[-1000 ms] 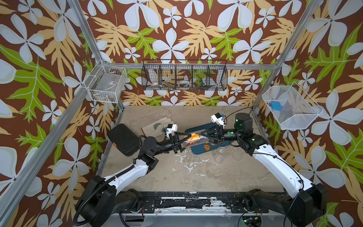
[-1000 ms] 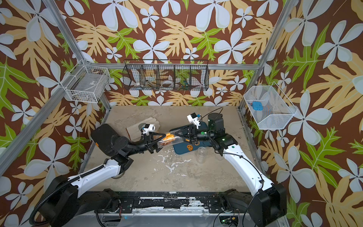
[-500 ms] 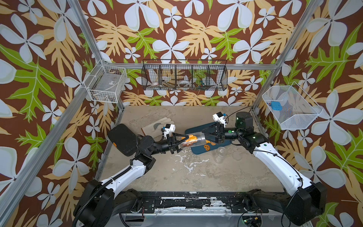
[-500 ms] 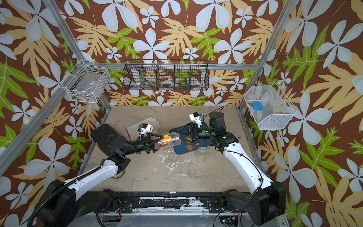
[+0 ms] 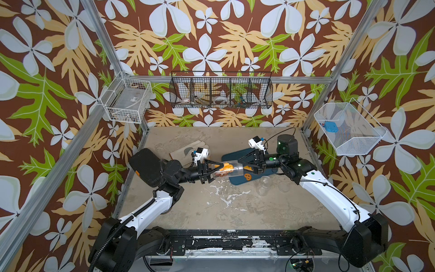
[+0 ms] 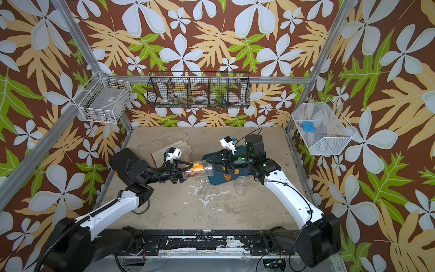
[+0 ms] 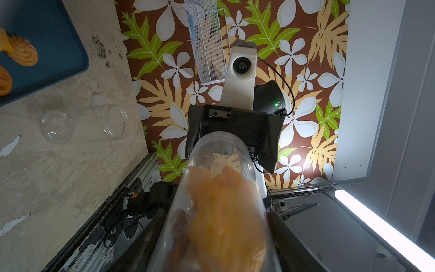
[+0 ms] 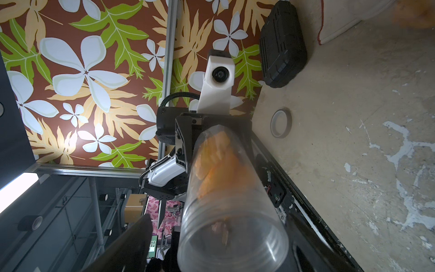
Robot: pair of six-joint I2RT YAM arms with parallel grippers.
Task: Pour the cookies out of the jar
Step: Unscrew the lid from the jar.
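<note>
The transparent cylindrical plastic jar (image 5: 233, 168) lies nearly horizontal, raised above the table (image 5: 235, 212) and spanning the two grippers.

1. Left gripper (image 5: 217, 169): jaws clenched on the jar at the end where the contents sit. In the left wrist view both dark fingers (image 7: 282, 235) press against the jar wall (image 7: 219, 150).
2. Right gripper (image 5: 240, 167): jaws spread and straddling the opposite end of the jar. In the right wrist view, background shows between one finger (image 8: 131, 242) and the jar (image 8: 233, 235). Contact on the other side is probably absent too, but that side is too dark to confirm.
3. Small orange and brown cookies (image 5: 223, 169): most are heaped inside the jar, against the end held by the left gripper (image 8: 214, 162). A few lie on the dark blue rectangular tray (image 5: 236, 181), among them a pretzel shape (image 5: 247, 176) and an orange swirl (image 7: 22, 50).
4. The tray rests on the table under the right gripper and the jar's free end.
5. A second clear jar (image 5: 263, 186), empty, stands on the table just beside the tray.
</note>
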